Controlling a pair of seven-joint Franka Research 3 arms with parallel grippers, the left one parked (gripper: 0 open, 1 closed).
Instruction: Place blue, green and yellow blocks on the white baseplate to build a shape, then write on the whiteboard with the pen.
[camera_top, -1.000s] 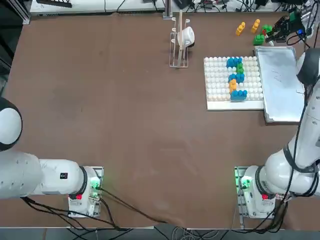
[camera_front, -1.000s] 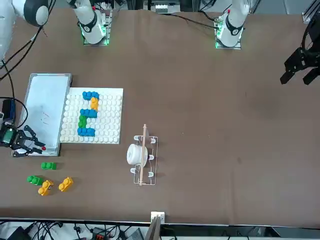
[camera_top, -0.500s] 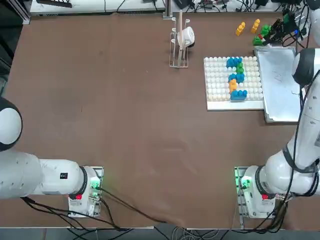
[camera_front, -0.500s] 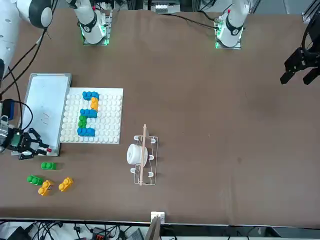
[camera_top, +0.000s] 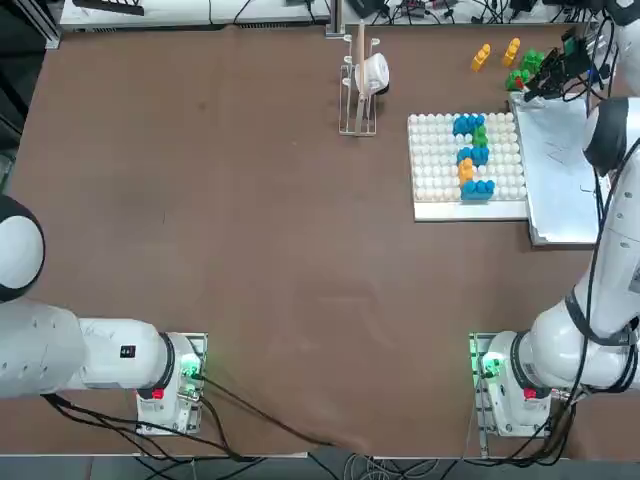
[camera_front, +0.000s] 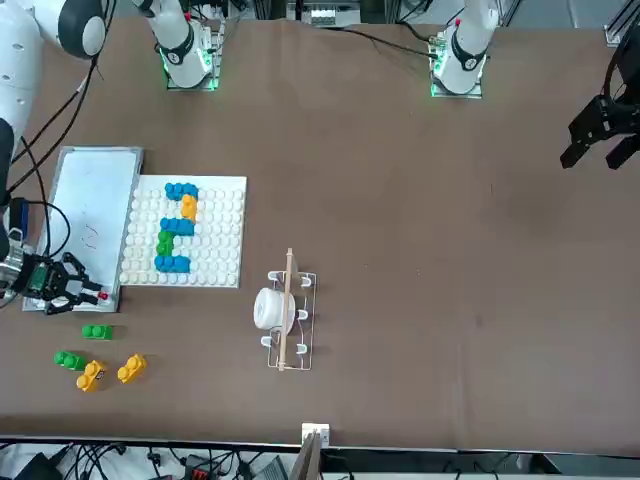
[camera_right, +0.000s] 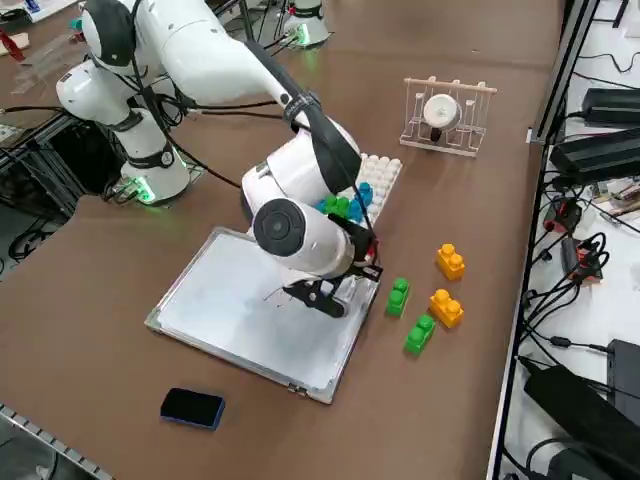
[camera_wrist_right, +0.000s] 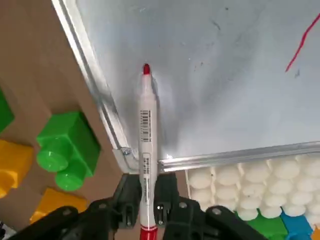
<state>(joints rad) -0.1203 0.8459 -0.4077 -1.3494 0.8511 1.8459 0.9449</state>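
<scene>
My right gripper (camera_wrist_right: 145, 202) is shut on the pen (camera_wrist_right: 145, 140), a white marker whose red tip (camera_wrist_right: 145, 69) points over the whiteboard (camera_wrist_right: 220, 75) just inside its far corner. Whether the tip touches the board I cannot tell. The top view shows the gripper (camera_top: 553, 75) at that corner of the whiteboard (camera_top: 565, 170). Beside the board lies the white baseplate (camera_top: 435, 170), carrying a column of blue (camera_top: 468, 125), green (camera_top: 481, 133) and orange (camera_top: 465, 170) blocks. A red stroke (camera_wrist_right: 300, 47) marks the board.
Two green (camera_right: 398, 296) (camera_right: 419, 333) and two orange (camera_right: 449, 261) (camera_right: 445, 307) loose blocks lie just beyond the board's far edge. A black eraser (camera_right: 192, 407) sits past the board's near corner. A clear rack (camera_top: 360, 85) with a white roll stands left of the baseplate.
The gripper, still holding the pen, has come down a little at the whiteboard's far corner. The arm's upper links swung with it.
</scene>
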